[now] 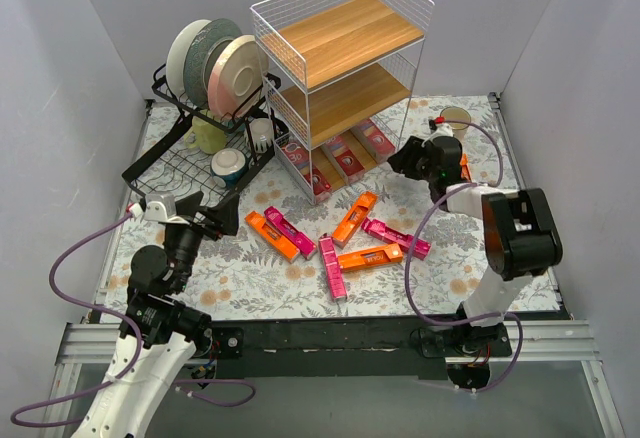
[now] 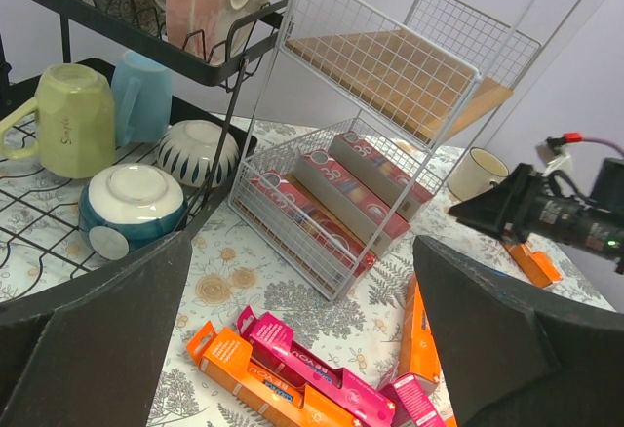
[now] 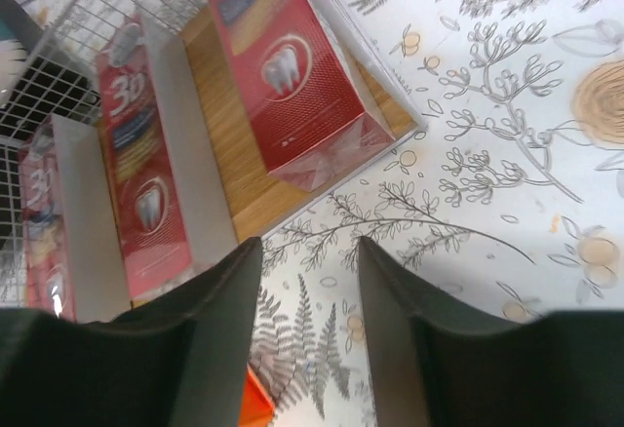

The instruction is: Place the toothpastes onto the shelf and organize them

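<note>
Left claw (image 1: 218, 220): fingers spread wide, nothing between them.

Right claw (image 3: 310, 247): fingers a narrow gap apart, nothing held, tips low over the table just in front of the shelf's bottom tier.

Hazards, as judged:
- The right claw sits near the end of the rightmost red carton (image 3: 292, 76); a forward drift could shove it askew.
- Below the left claw, an orange carton (image 1: 272, 235) and a magenta carton (image 1: 290, 231) lie touching, so one grab may catch both.

Containers:
- Dish rack (image 1: 190, 173), ahead-left of the left claw: upright plates, green mug, blue cup, two bowls.
- Shelf (image 1: 345, 33), ahead of both claws: three dark red toothpastes (image 1: 345, 155) side by side on the bottom tier; no cartons show on the upper boards.
- Loose toothpastes (image 1: 370, 256): on the table between the claws.
</note>
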You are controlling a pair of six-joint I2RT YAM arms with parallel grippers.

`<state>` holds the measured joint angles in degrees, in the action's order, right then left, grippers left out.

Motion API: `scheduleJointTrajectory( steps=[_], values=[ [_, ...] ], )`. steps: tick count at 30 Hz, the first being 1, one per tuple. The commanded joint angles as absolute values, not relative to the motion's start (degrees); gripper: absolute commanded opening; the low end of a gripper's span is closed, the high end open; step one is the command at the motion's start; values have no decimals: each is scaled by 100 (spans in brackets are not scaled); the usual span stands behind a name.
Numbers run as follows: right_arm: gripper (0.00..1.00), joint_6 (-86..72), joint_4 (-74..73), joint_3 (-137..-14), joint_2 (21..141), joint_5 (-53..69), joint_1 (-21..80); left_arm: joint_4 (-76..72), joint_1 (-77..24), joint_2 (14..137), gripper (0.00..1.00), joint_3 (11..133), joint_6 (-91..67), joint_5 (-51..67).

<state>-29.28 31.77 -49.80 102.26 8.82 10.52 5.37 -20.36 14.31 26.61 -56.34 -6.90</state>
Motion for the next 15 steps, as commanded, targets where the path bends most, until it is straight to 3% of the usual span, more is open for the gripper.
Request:
scheduleJointTrajectory(
  steps=[1,8,15],
  values=[
    [57,-2243,2779,-4624,9151,756,1072,563,-1995,1327,98,2777,-5572,-686],
    [70,-1584,1601,-4035,7561,624,1502,563,-1995,1266,98,2795,-5590,-659],
    [77,-1047,379,-3780,6575,483,2153,563,-1995,1318,98,2812,-5581,-624]
  ],
)
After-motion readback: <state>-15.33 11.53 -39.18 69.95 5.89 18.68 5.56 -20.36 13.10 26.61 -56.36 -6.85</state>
